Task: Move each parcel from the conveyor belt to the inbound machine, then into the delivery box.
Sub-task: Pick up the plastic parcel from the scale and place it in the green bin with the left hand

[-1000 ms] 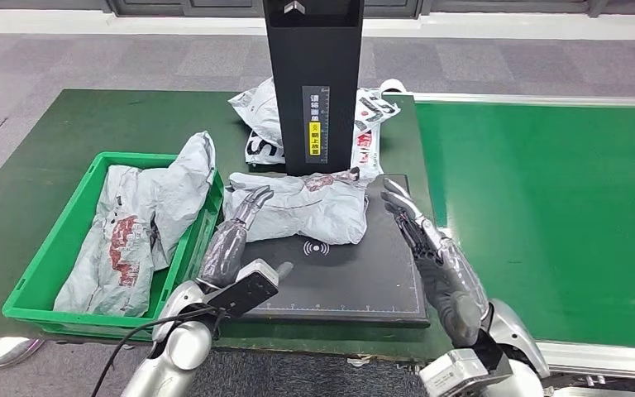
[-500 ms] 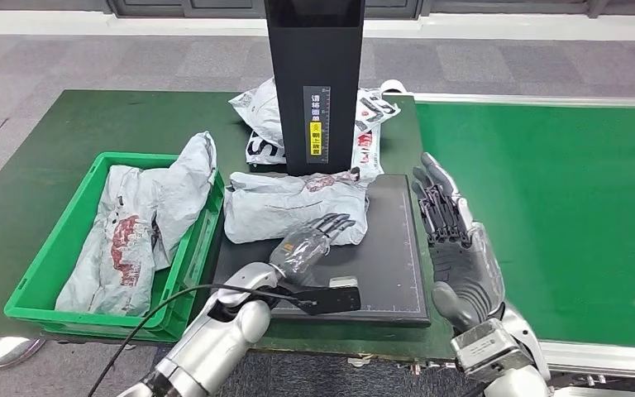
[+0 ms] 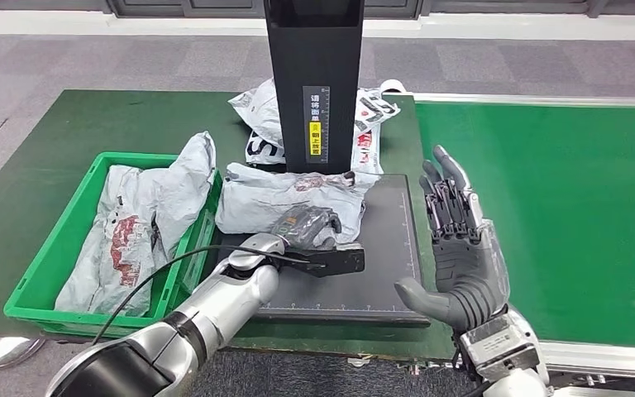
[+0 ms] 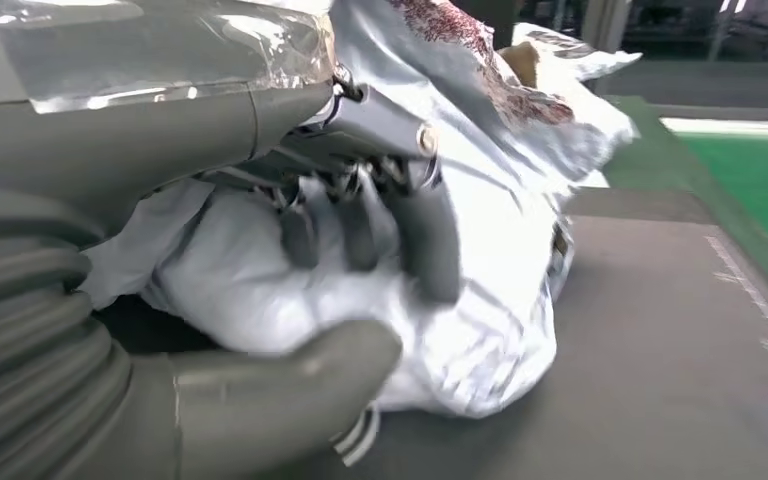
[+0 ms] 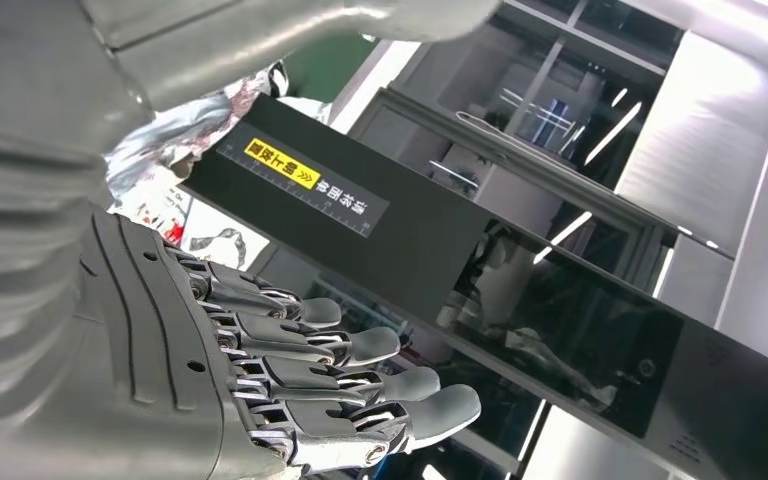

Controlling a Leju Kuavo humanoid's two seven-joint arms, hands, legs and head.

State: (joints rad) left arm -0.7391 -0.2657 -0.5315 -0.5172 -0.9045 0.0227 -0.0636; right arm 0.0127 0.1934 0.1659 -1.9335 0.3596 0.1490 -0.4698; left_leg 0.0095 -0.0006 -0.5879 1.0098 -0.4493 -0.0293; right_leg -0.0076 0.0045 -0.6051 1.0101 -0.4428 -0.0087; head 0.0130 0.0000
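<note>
Grey parcel (image 3: 285, 201) lies on inbound machine (image 3: 380, 273) plate beside green delivery box (image 3: 37, 285); left hand (image 3: 307, 227) grips its near edge, right hand (image 3: 455, 248) spread, holding nothing. Grip apparently bunches film only: lift high, clear box wall before release.

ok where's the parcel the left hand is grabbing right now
In the head view the grey parcel lies on the black scanner platform, just in front of the black column, with the green crate to its left.
</note>
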